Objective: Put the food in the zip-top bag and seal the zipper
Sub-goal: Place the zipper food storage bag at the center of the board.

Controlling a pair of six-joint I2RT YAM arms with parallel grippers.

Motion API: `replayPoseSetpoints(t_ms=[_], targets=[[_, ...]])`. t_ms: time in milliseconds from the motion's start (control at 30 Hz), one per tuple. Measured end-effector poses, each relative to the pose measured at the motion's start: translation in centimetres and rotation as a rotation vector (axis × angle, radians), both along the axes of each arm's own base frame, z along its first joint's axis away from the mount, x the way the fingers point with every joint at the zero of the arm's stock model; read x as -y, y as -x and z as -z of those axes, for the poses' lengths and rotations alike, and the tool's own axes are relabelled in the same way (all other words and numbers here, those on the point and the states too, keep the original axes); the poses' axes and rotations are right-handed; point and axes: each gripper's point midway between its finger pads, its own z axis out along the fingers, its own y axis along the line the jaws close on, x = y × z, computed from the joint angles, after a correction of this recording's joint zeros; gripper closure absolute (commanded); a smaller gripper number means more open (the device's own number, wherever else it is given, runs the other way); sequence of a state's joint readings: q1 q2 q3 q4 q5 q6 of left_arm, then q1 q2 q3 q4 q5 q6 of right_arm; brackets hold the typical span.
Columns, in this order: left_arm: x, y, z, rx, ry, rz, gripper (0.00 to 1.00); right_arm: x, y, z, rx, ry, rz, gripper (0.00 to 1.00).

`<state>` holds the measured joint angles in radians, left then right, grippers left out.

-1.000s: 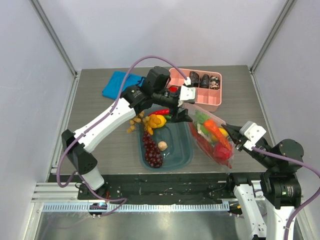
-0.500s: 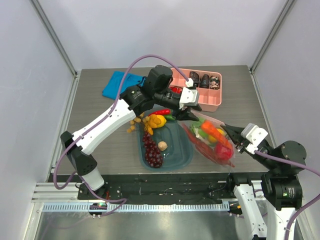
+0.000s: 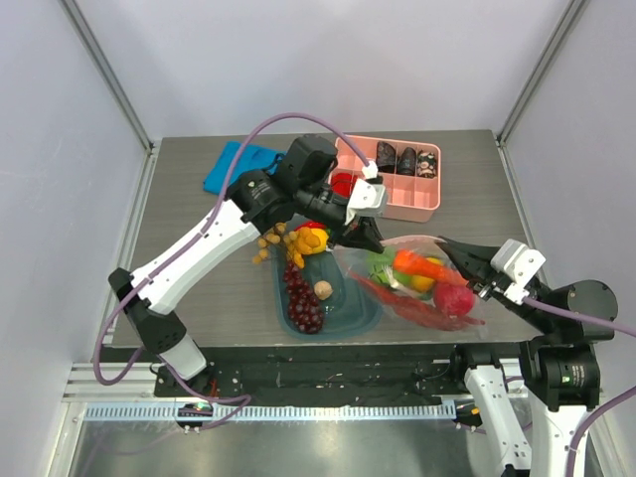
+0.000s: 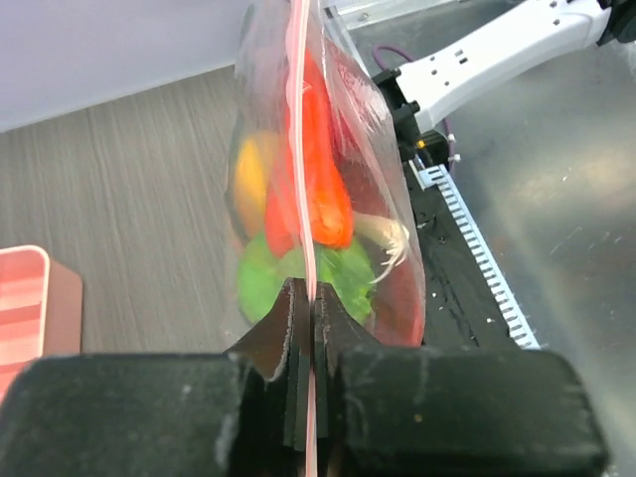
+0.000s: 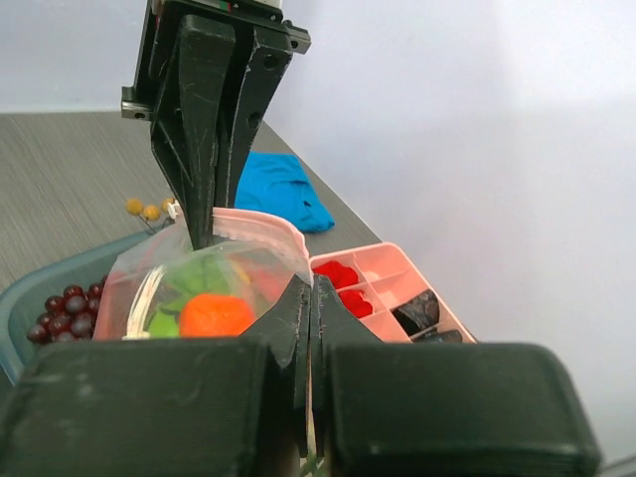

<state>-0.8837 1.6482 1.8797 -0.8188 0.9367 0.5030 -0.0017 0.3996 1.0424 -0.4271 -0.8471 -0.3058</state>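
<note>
From above, my left gripper [image 3: 364, 237] and right gripper [image 3: 445, 245] each pinch one end of the bag [image 3: 390, 260], which hangs between them beside the teal tub [image 3: 350, 303] with the food [image 3: 422, 268] inside. At my left wrist, the jaws are clamped on the pink zipper [image 4: 301, 149]. At my right wrist, the jaws are closed tight on the bag's edge.

You have a grey tabletop [image 3: 189, 224]. On it lie a blue cloth [image 3: 237, 165] far left, a pink tray [image 3: 412, 211] at the back just right of centre, a teal tub [image 3: 343, 303] near you, and loose food [image 3: 266, 244] beside the tub.
</note>
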Motion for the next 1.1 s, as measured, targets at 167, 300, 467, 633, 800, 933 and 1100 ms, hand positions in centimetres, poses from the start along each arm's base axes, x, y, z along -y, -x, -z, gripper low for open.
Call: replayPoseSetpoints(t_ms=[167,300,467,633,800,933,1100], targets=[[-1.3,-0.6,-2.1,-0.05,0.023,-0.09,1.0,-0.4,-0.2,-1.1,0.013,-0.027,-0.032,0.91],[-3.1,-4.0,-4.2,-0.126,0.069,-0.246,1.0,-0.6,-0.5,-1.6,0.009,-0.049,-0.042,0.35],[-7.0,-10.1,-5.3,-0.145,0.092,-0.481,1.0,-0.4,-0.5,-3.1,0.036,-0.099,-0.031,0.0],[-11.8,-14.2,-6.5,-0.078,0.113,-0.687,1.0,-0.1,-1.0,-3.9,0.028,-0.149,-0.005,0.0],[-19.9,-18.0,-9.5,0.048,0.148,-0.917,1.0,0.1,-2.3,-3.6,-0.016,-0.182,0.014,0.0],[-25.7,-20.0,-11.7,0.147,0.154,-1.062,1.0,0.2,-3.2,-2.9,-0.053,-0.197,0.022,0.0],[-31.9,-21.9,-10.1,0.193,0.091,-1.192,1.0,0.2,-3.8,-2.1,-0.089,-0.21,0.026,0.0]])
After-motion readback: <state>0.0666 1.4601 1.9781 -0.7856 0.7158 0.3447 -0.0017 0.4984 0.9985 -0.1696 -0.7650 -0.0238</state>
